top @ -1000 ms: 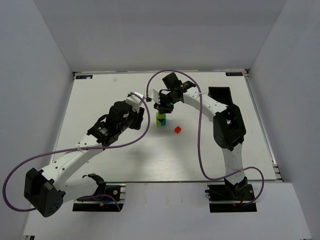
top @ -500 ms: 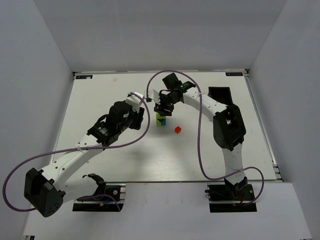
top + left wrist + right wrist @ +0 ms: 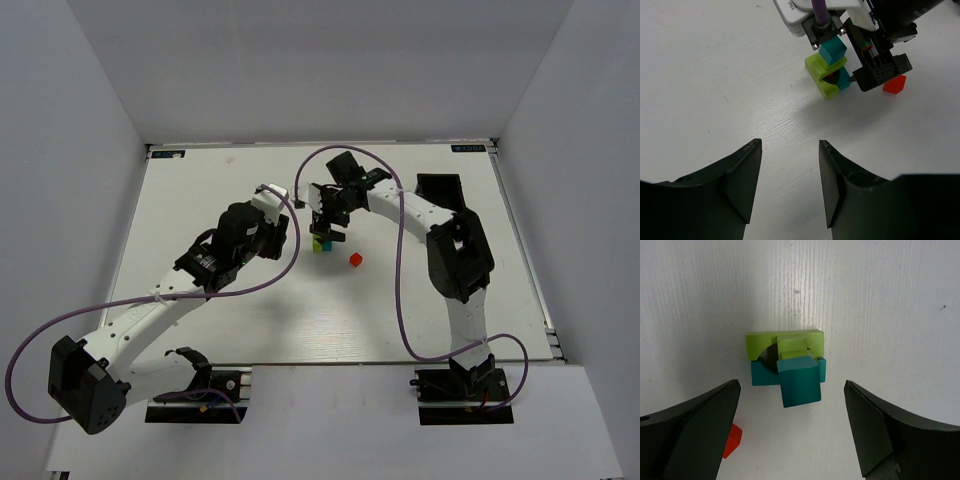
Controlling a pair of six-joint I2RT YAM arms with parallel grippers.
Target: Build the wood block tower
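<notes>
Now | white table (image 3: 200, 200), grey walls (image 3: 320, 70) | tower (image 3: 790, 371) perhaps 3-high | left pincer (image 3: 790, 145), right pincer (image 3: 791, 385) agape

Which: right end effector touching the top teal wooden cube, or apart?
Apart. Right wrist view: white table shows between teal wooden cube and both right end effector fingers.

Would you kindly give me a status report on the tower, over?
Left pincer open, clear. Right pincer open above tower. Red cube loose beside it. Nothing blocking.

plain white table (image 3: 190, 200) with faint grain, boxed in by pale grey walls (image 3: 330, 70) on three sides, soft even light, weak shadows.
</notes>
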